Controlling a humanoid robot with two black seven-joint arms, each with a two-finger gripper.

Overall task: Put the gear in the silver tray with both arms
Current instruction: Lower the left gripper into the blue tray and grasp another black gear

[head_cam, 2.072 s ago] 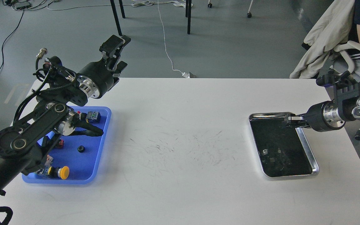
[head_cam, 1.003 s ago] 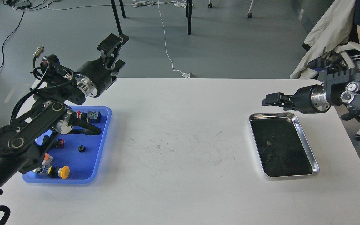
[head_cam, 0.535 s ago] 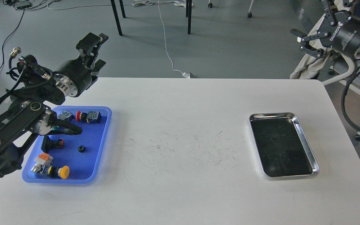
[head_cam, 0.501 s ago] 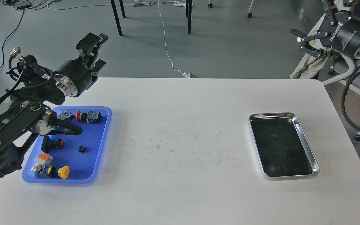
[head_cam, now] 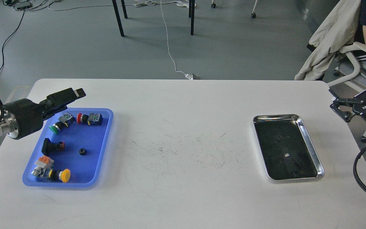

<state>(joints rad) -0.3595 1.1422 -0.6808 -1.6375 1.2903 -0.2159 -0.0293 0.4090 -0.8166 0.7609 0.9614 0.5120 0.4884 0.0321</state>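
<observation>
A robotics lab or test room: a plain white desk (head_cam: 183, 152) stands on a grey floor (head_cam: 75, 41) strewn with loose cables (head_cam: 170, 47). At the desk's left edge a blue tray (head_cam: 97, 168) holds industrial push-button switches (head_cam: 89, 118). Beyond its far right corner, a jacket (head_cam: 329, 38) hangs over an office chair (head_cam: 354, 60).

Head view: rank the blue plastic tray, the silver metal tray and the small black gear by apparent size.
1. Blue plastic tray, largest.
2. Shiny silver metal tray, slightly smaller.
3. Small black gear in the blue tray, far smallest.
</observation>
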